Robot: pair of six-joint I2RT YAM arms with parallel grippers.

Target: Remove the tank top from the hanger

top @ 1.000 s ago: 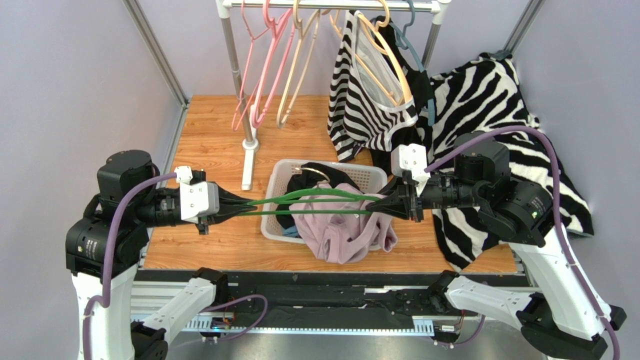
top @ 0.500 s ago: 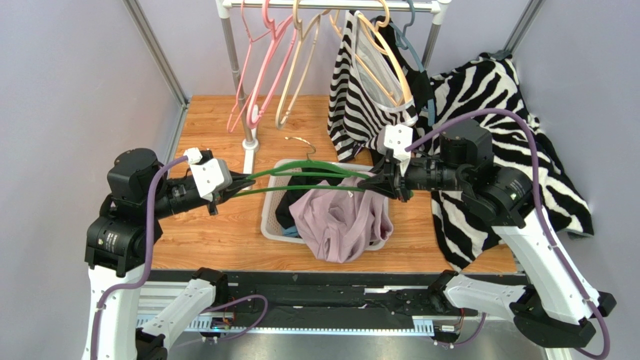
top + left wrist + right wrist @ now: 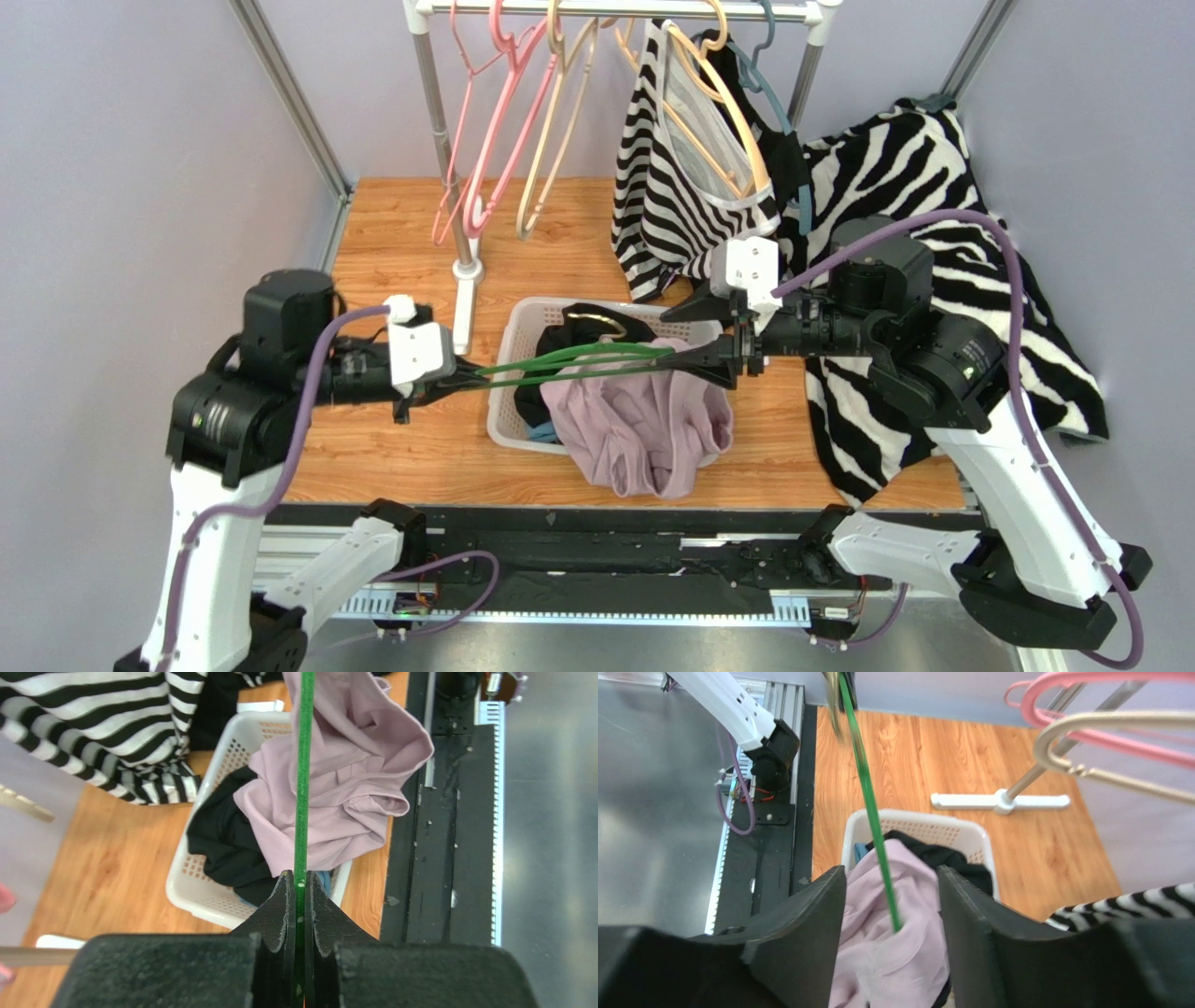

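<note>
A green hanger [image 3: 575, 364] stretches level above the white basket [image 3: 508, 403]. My left gripper [image 3: 456, 375] is shut on its left end; in the left wrist view the green wire [image 3: 303, 777] runs straight out of the pinched gripper [image 3: 299, 882]. My right gripper [image 3: 709, 357] stands open around the hanger's other end without touching it. In the right wrist view the wire [image 3: 868, 805] ends against the lilac tank top [image 3: 878, 966] between the spread jaws [image 3: 892, 882]. The tank top [image 3: 638, 427] lies bunched over the basket's front right rim.
A black garment [image 3: 561, 343] lies in part of the basket. Behind it stands a clothes rack [image 3: 463, 266] with pink and beige hangers [image 3: 519, 126] and a zebra-striped garment [image 3: 687, 182]. A zebra cloth [image 3: 912, 182] covers the table's right side.
My right gripper has opened and let go of the hanger. The left arm swung the hanger's left end inward and lower. The tank top has sagged onto the basket.
</note>
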